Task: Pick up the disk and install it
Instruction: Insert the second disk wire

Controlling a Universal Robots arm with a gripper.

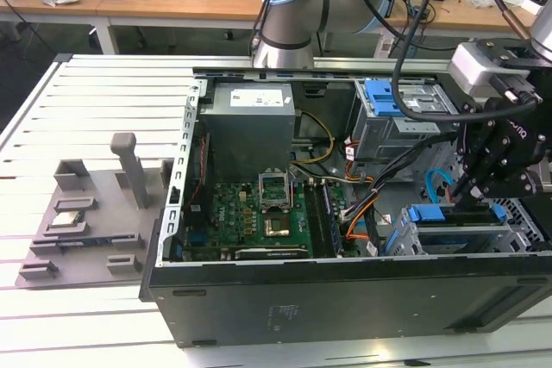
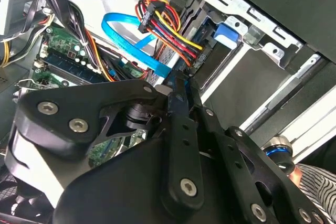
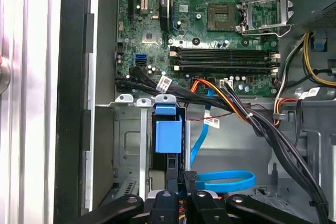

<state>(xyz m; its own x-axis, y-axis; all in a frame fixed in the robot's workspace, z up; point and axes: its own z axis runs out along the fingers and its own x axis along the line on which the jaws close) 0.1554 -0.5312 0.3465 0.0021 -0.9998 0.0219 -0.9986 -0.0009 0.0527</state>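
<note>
Your claw [image 1: 474, 191] sits low at the exterior view's right end of the open computer case [image 1: 345, 299], reaching down over the grey drive cage [image 1: 448, 234] near the case's front wall. In the first wrist view the claw [image 3: 181, 187] shows its black fingers [image 3: 190, 182] drawn close together, pinching the upper edge of the disk [image 3: 168, 142], which stands on edge inside the cage [image 3: 128, 145] with its blue carrier tab [image 3: 167, 136] facing the camera. You can see that the disk is already well down in the slot, its blue rail top level with the cage's bent metal tabs. In the exterior view the disk [image 1: 440, 214] appears as a blue strip across the cage top, just under the fingertips.

In the second wrist view the claw's black linkage [image 2: 178, 145] covers much of the foreground; beyond it a bundle of red, yellow and black power wires [image 2: 168, 30] and a blue data cable [image 2: 131, 43] run toward the cage [image 2: 247, 30].

The green motherboard [image 1: 259, 217] lies in the middle of the case, well apart from the claw. A second cage with a blue latch [image 1: 388, 96] stands behind. On the slatted worktop [image 1: 86, 109], at the exterior view's left, a grey fixture [image 1: 95, 213] rests beside the case.
</note>
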